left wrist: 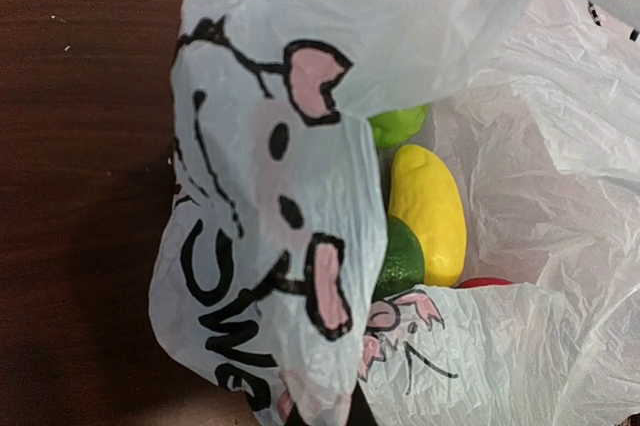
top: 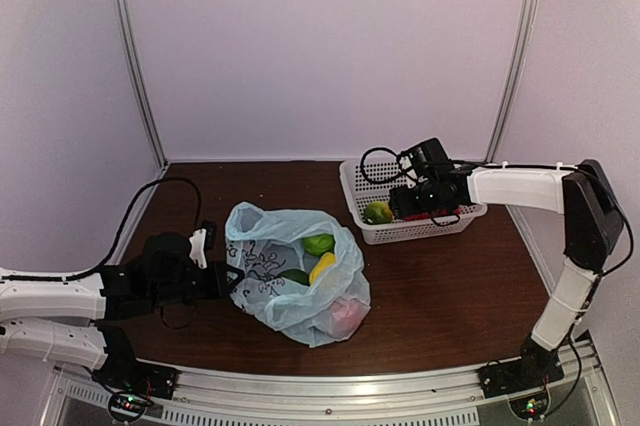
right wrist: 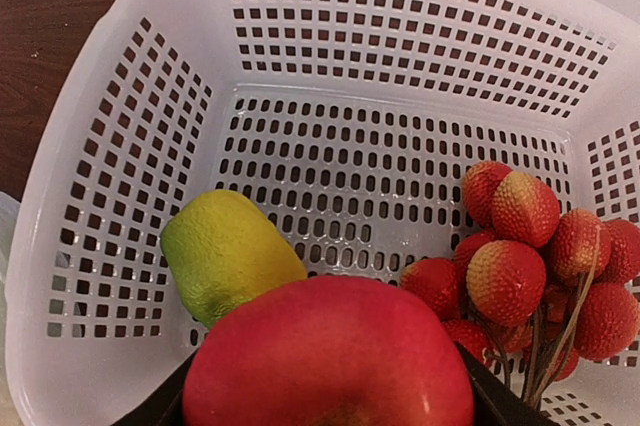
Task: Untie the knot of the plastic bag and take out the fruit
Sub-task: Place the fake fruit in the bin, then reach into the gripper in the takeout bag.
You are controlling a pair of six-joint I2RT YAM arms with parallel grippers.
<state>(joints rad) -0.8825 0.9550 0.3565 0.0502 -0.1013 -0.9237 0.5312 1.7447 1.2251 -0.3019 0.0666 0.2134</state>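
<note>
Left gripper (top: 230, 281): set against the left wall of the plastic bag (top: 268, 264), jaws closed on a fold of its film. The left wrist view shows the printed film drawn in toward the fingers, whose dark tips just show at the bottom edge of the frame.

Immediately right of this gripper the bag's mouth gapes open. Inside are a light green fruit (left wrist: 397, 124) and a yellow fruit (left wrist: 430, 211) with a darker green fruit (left wrist: 402, 258) touching it. A sliver of red fruit (left wrist: 485, 283) shows below them. A pink-red fruit (top: 345, 318) shows through the film at the end of the bag farthest from the gripper. The bag lies on the brown table (top: 440, 286).

Right gripper (top: 432, 204): well apart from the bag, over the white basket (right wrist: 400, 6), clamped on a red apple (right wrist: 330, 356) with a dark finger at each side. On the basket floor ahead of it, a yellow-green fruit (right wrist: 225, 251) lies to the left and a cluster of red round fruits (right wrist: 525, 266) to the right.
</note>
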